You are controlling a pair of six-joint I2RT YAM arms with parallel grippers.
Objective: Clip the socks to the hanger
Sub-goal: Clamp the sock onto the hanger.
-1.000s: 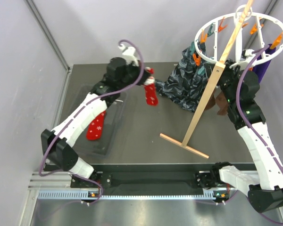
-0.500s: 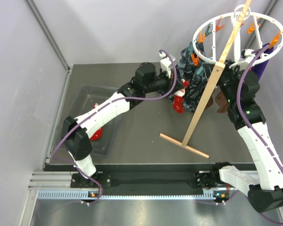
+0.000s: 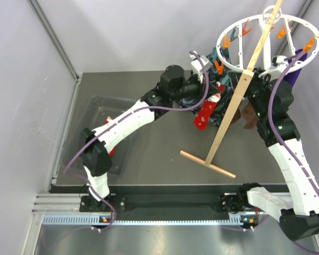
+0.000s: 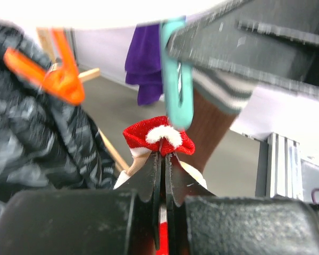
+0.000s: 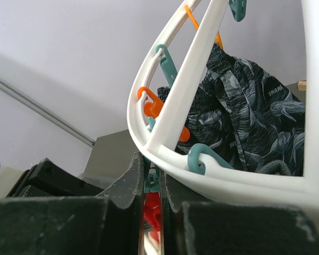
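Sock: small red fabric sock with white trim [image 3: 203, 116]; soft, light, limp; cuff just under teal plastic clip [image 4: 176, 90] on round white plastic hanger [image 5: 244, 183].
Left jaws: pinched tight on cuff.
Right jaws: narrow, apparently squeezing that clip.
Hold point: cuff edge; toe likely flops.

Right wrist view: white capitals "SHAR", with a further letter unclear, printed on the dark-blue leaf-patterned cloth [image 5: 244, 111], near its right-hand side. Other pale marks lower on the fabric are too small to read.
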